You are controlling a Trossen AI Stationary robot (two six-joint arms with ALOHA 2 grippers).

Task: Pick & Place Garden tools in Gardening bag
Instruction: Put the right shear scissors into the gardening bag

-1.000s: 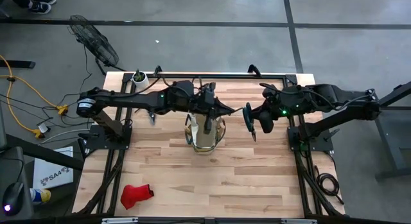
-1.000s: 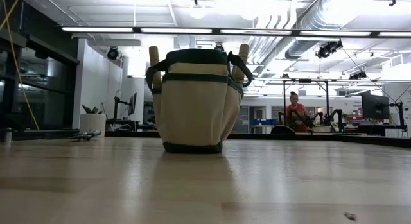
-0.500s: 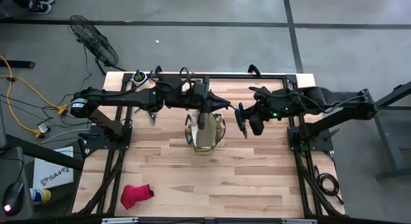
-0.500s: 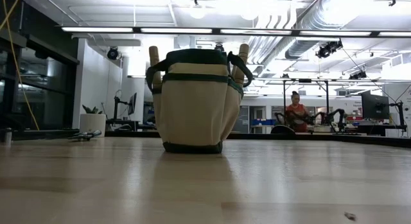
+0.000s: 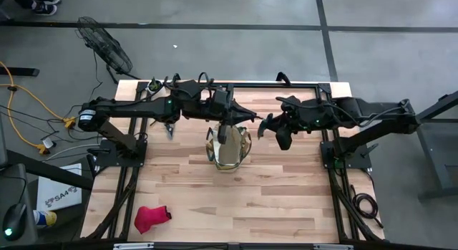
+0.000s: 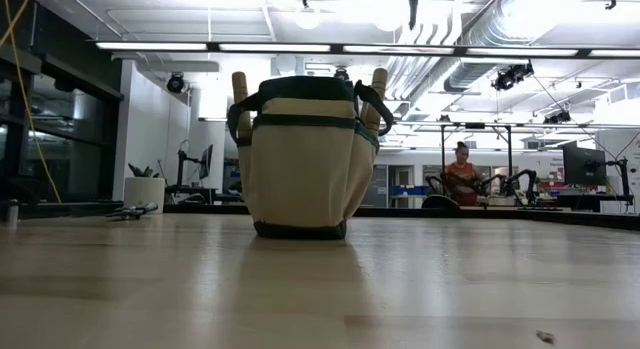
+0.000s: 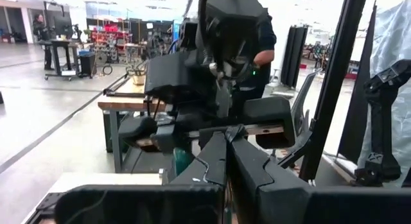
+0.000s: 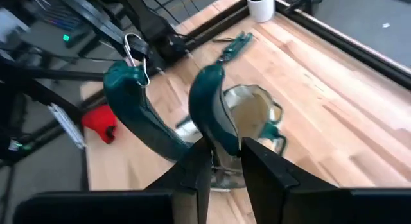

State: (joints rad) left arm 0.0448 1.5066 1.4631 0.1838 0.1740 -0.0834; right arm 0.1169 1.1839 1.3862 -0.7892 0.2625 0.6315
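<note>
The tan gardening bag (image 5: 229, 146) with green trim stands on its base at mid-table; two wooden tool handles (image 6: 240, 89) stick up out of it. My right gripper (image 5: 275, 132) hovers just right of the bag, shut on dark-green-handled pruning shears (image 8: 138, 99) whose handles are spread apart. My left gripper (image 5: 247, 119) is shut, holds nothing, and hangs above the bag's far side. A second pair of shears (image 8: 234, 44) lies on the table at the far left. A red glove (image 5: 152, 218) lies near the front left corner. My right gripper pinches one green handle of the shears (image 8: 215, 137) between its two fingers, at the end near the pivot. The fingers slant down toward the bag. The shears are lifted clear above the bag's right side, and both handles reach out beyond the fingers. The blades are hidden.
A small white pot with a plant (image 5: 154, 85) stands at the far left corner. A black frame rail (image 5: 286, 84) runs along the table's far edge. Bare wood stretches in front of the bag. A person (image 6: 462, 174) sits far off in the room.
My right gripper has carried the shears toward the table's left, closer to the bag, and has rolled, so the shears have turned about in the hold. My left gripper has risen and drawn back a little from over the bag, staying shut.
</note>
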